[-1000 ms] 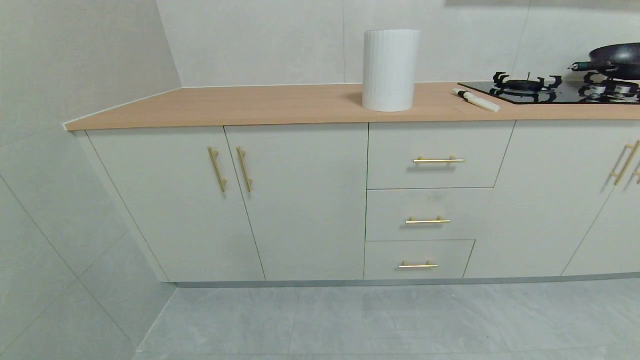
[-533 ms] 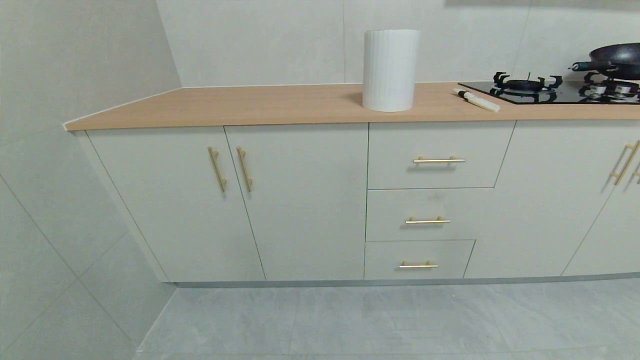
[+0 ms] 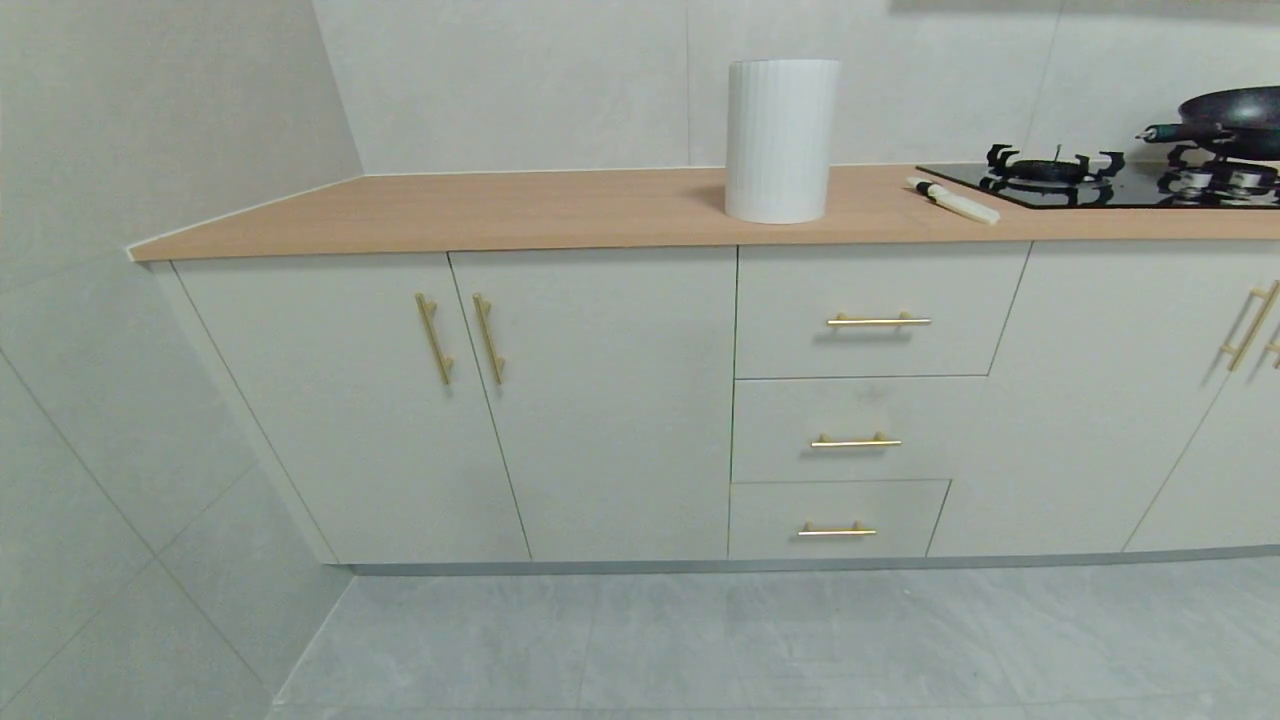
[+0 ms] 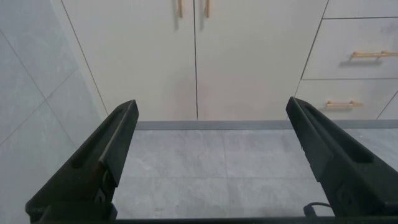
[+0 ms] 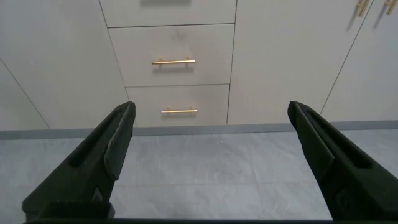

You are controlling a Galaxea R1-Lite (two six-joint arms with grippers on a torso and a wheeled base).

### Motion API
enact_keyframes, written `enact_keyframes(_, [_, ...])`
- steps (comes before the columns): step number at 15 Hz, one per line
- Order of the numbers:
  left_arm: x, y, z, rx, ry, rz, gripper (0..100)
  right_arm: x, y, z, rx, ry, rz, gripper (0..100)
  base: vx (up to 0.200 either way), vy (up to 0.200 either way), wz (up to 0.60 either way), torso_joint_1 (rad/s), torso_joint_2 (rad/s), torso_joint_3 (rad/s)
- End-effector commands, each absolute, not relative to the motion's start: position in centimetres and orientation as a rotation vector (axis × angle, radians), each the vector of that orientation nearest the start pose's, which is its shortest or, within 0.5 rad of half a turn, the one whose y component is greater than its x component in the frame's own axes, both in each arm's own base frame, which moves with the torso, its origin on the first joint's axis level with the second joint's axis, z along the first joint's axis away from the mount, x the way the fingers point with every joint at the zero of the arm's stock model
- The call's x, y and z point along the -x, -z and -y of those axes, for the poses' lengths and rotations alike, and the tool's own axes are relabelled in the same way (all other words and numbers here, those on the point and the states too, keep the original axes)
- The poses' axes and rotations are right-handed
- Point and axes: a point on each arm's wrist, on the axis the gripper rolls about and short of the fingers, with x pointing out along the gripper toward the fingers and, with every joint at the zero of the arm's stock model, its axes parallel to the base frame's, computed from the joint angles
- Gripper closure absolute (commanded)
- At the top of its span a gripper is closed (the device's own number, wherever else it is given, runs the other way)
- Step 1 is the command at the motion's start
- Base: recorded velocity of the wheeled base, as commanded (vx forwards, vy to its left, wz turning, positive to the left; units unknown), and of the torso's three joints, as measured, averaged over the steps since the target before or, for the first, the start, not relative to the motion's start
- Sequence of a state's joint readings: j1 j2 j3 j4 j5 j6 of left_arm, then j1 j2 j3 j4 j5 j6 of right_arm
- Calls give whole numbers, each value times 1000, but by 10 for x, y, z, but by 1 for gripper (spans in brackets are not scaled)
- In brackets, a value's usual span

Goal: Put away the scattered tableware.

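A pale utensil with a dark end [image 3: 951,200] lies on the wooden countertop [image 3: 520,212] beside the hob. A tall white ribbed cylinder container [image 3: 780,139] stands upright on the counter to the utensil's left. My left gripper [image 4: 211,109] is open and empty, low above the floor in front of the double cabinet doors. My right gripper [image 5: 211,112] is also open and empty, low in front of the lower drawers.
A black gas hob [image 3: 1110,180] with a dark pan [image 3: 1230,115] sits at the counter's right. Below are two cabinet doors with gold handles [image 3: 460,338] and three shut drawers [image 3: 865,320]. A wall [image 3: 150,150] closes the left side; grey tiled floor [image 3: 700,640] lies in front.
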State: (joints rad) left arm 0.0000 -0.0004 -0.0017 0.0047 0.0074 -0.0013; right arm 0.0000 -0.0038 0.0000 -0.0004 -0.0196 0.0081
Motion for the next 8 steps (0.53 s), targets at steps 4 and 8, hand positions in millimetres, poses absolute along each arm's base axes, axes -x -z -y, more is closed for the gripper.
enact_keyframes(4, [23, -75, 0, -3, -8, -3, 0, 23, -75, 0, -8, 9, -1, 0, 0, 0, 0, 0, 0, 0])
enact_keyframes(8, [23, -75, 0, 0, -8, -3, 0, 23, -75, 0, -9, 3, -2, 0, 200, 0, 0, 2, -2, 2])
